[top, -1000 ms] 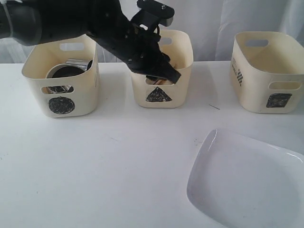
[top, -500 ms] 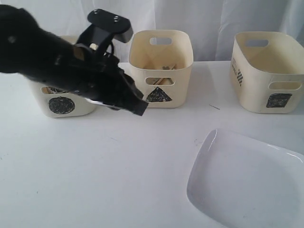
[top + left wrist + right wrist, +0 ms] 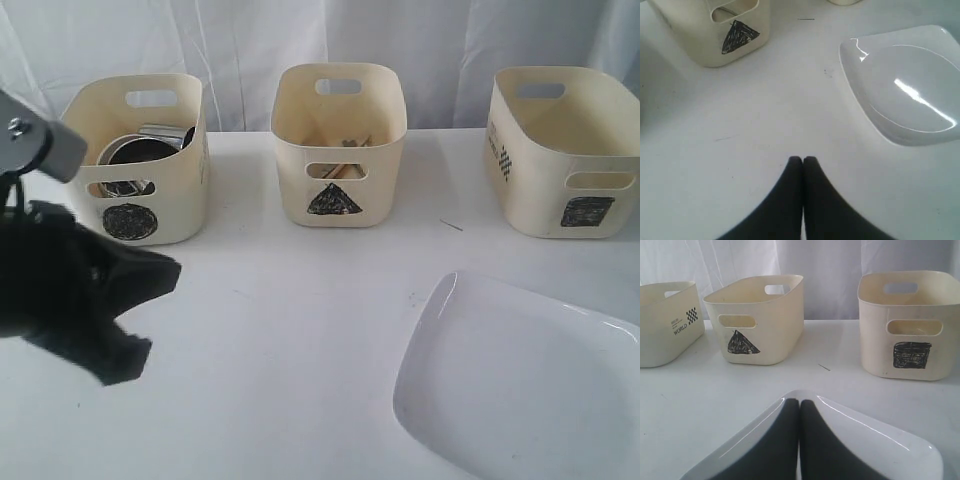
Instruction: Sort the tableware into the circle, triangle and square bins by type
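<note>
Left gripper (image 3: 802, 160) is recorded closed, nothing held, above the table (image 3: 300, 330). Right gripper (image 3: 799, 402) is closed and empty over the white plate (image 3: 520, 380), placed at 4 o'clock. Circle bin (image 3: 170, 200) is set at 10 o'clock, triangle bin (image 3: 380, 180) at 12, square bin (image 3: 530, 190) at 2.

The circle bin (image 3: 175, 200) is standing left of the triangle bin (image 3: 290, 195), the square bin (image 3: 540, 200) right of it — the plate (image 3: 520, 380) is lying before it, rightward.
</note>
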Robot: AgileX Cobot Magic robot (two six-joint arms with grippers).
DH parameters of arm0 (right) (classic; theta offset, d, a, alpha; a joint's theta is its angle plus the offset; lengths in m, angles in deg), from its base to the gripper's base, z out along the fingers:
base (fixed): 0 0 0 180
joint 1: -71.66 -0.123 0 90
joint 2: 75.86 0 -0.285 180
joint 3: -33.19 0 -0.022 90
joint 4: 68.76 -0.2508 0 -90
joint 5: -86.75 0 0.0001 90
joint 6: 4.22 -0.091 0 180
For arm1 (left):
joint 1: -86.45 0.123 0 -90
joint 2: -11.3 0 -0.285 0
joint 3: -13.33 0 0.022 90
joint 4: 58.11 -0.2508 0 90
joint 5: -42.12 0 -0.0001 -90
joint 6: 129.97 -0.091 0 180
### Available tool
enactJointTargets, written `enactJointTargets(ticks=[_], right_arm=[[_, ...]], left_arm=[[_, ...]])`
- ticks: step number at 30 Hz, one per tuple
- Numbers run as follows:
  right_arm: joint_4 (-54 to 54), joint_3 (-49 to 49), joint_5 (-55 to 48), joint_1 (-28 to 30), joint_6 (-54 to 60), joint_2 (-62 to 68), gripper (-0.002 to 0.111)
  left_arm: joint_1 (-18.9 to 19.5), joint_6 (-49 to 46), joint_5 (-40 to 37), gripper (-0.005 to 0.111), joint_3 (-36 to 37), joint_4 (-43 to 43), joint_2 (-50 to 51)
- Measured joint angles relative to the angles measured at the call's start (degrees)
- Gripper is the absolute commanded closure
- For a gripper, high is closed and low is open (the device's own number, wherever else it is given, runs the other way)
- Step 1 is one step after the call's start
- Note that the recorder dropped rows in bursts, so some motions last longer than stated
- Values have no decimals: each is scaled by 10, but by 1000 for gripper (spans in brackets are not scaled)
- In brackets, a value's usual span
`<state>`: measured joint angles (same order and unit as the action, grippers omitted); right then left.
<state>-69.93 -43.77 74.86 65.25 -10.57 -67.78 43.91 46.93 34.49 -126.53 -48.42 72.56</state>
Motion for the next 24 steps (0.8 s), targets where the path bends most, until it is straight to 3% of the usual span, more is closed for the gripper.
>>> enactJointTargets(ticks=[10, 16, 24], right_arm=[[0, 0, 0, 0, 0, 0, 108], [0, 0, 0, 0, 0, 0, 108], [0, 0, 0, 0, 0, 0, 108]], left_arm=[[0, 13, -40, 107, 100, 4, -175], [0, 14, -98, 107, 128, 4, -268], [0, 14, -102, 107, 156, 4, -341]])
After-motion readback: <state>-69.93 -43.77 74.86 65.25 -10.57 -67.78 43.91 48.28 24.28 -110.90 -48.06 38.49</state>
